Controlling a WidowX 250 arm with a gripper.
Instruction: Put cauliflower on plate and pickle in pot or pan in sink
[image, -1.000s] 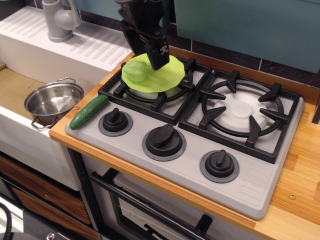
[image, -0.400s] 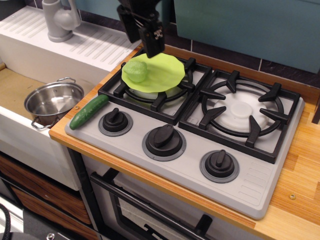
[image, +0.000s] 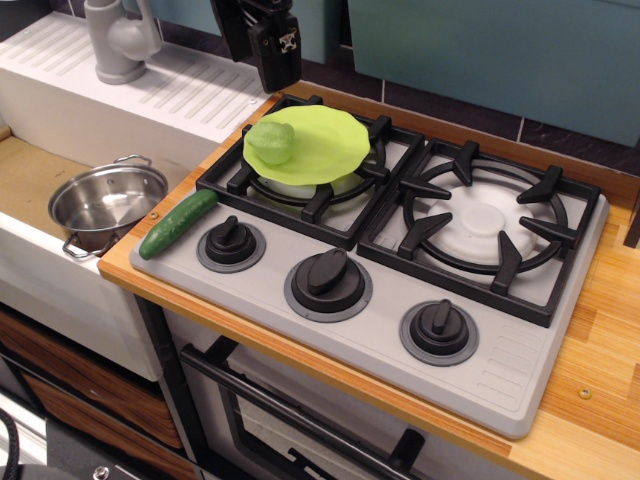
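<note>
The pale green lumpy cauliflower (image: 271, 142) lies on the left part of the lime-green plate (image: 325, 145), which rests on the rear left burner. The dark green pickle (image: 178, 223) lies on the stove's front left corner, pointing toward the sink. The steel pot (image: 106, 203) with wire handles stands empty in the sink (image: 30, 175). My gripper (image: 260, 62) is black, raised above and behind the plate's left edge, apart from the cauliflower. Its jaws look open and hold nothing.
The grey tap (image: 118, 40) stands on the ribbed drainboard (image: 190, 90) behind the sink. Black burner grates (image: 480, 225) and three knobs (image: 328, 280) cover the stove. A wooden counter (image: 600, 380) runs along the right and front.
My gripper has risen and moved left and back, away from the plate. The cauliflower stays on the plate; pickle and pot have not moved.
</note>
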